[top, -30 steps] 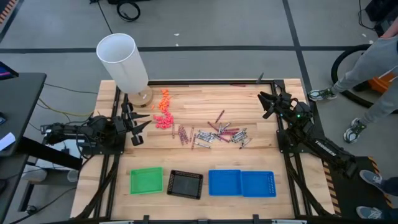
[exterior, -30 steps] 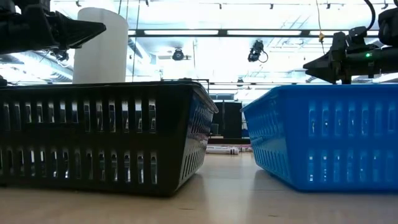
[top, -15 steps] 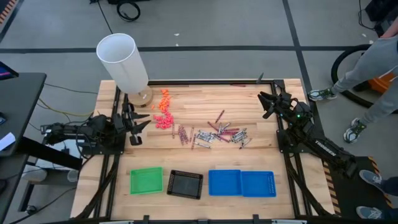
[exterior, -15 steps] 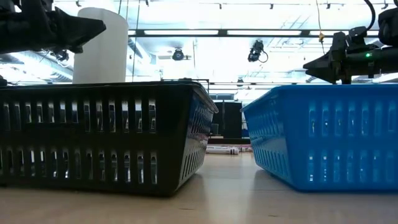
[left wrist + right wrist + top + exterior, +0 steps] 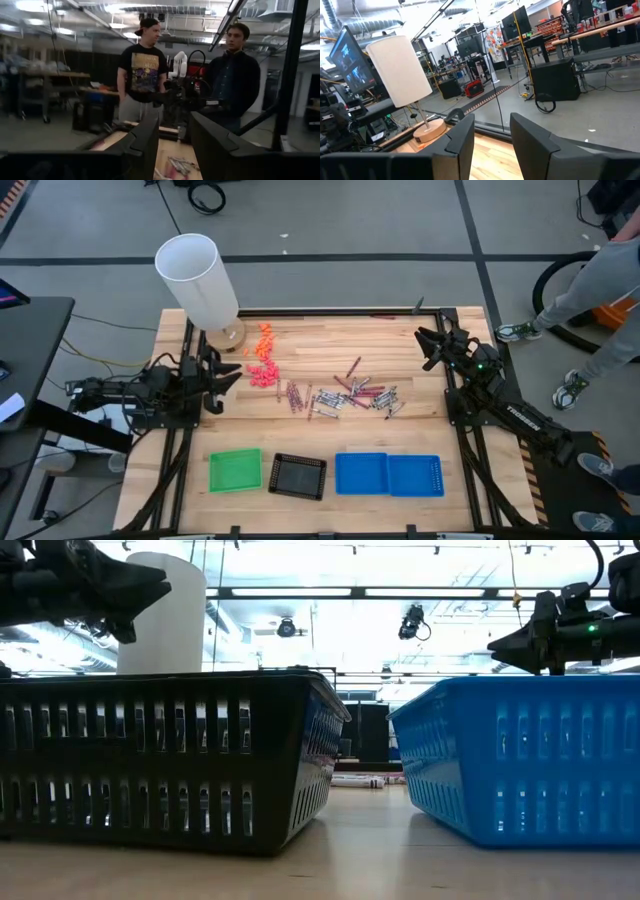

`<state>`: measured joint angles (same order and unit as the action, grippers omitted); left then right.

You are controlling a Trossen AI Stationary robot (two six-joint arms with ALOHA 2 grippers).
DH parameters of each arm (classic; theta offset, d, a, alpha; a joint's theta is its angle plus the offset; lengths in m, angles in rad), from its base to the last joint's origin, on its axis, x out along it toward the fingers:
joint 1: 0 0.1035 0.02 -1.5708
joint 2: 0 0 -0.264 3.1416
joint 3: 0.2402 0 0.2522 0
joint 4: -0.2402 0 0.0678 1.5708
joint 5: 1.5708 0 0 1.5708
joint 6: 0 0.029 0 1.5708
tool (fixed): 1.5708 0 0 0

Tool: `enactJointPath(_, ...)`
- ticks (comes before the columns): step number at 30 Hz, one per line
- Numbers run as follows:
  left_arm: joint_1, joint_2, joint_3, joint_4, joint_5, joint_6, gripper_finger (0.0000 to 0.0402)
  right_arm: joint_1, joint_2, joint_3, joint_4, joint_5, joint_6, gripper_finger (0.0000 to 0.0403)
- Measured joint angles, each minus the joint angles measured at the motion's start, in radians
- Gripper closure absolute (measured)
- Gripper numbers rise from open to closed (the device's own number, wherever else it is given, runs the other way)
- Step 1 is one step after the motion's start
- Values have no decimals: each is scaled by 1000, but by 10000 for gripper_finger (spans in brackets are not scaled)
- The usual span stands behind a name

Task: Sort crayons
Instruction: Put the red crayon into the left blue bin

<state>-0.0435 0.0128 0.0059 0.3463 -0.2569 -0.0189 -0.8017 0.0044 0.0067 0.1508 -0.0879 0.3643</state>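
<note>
The crayons (image 5: 345,395), thin maroon, pinkish and silver-grey sticks, lie in a loose heap on the wooden table's middle. They also show in the low view (image 5: 355,781) and in the left wrist view (image 5: 180,165). My left gripper (image 5: 222,377) hovers open and empty at the table's left side, pointing toward the heap. My right gripper (image 5: 428,345) hovers open and empty at the far right, well above the table.
Chunky orange and pink pieces (image 5: 263,355) lie left of the heap. A white lamp (image 5: 200,280) stands at the far left corner. Green (image 5: 235,471), black (image 5: 298,476) and blue (image 5: 388,475) trays line the near edge. Two people (image 5: 145,65) stand beyond the table.
My left gripper has turned about its own long axis while staying over the table's left side. The crayons and my right gripper have kept still.
</note>
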Motion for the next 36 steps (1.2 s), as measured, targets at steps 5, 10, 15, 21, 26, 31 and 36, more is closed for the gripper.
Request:
enactJointPath(5, 34, 8, 5, -18, -75, 20, 283, 0, 0, 0, 59, 0, 2, 267)
enactJointPath(10, 80, 78, 10, -22, -94, 17, 283, 1, 0, 0, 159, 2, 82, 267)
enactJointPath(15, 126, 174, 10, -21, -97, -30, 283, 1, 0, 0, 176, -6, 140, 267)
enactJointPath(21, 160, 274, 12, -22, -98, -102, 283, 1, 34, 0, 174, -37, 133, 267)
enactJointPath(26, 166, 378, 79, -73, -98, -135, 283, 5, 116, 0, 188, -74, 130, 267)
enactJointPath(31, 166, 509, 178, -109, -98, -112, 283, 46, 216, 0, 223, -91, 81, 267)
enactJointPath(36, 166, 640, 248, -125, -98, -97, 283, 102, 304, 0, 228, -49, 39, 267)
